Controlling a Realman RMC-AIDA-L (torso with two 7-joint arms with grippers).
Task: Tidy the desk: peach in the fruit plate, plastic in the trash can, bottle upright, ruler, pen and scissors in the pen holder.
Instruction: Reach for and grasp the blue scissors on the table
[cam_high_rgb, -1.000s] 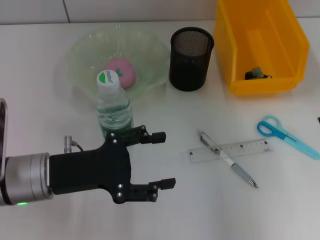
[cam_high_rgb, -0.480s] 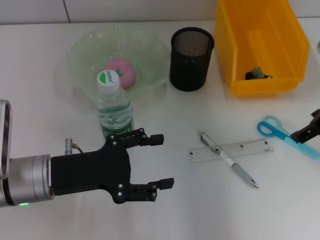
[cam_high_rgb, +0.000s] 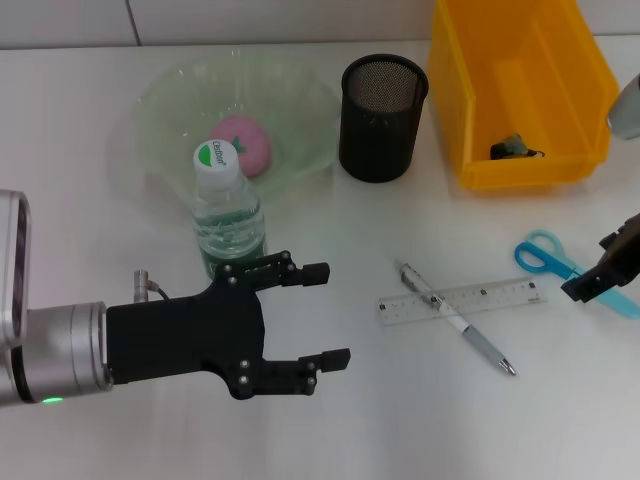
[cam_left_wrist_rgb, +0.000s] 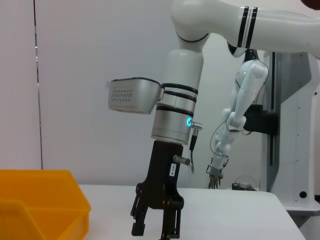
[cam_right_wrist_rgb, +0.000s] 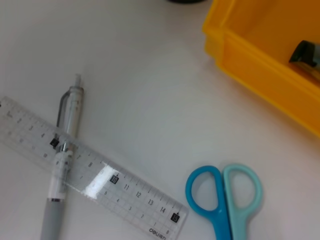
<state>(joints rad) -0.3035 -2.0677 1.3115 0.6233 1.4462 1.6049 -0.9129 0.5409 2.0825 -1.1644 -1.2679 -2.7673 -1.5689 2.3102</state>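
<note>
Your right claw hangs just over the blades of the blue-handled scissors lying flat on the white desk, and I judge its fingers wide open from the left wrist view. The black mesh pen holder stands well apart, beside the yellow plastic bin. Your left claw sits spread and empty near the upright clear water bottle. Watch the descent: flat scissors could skid from a pinch, and the clear plastic ruler over the grey pen lies near.
</note>
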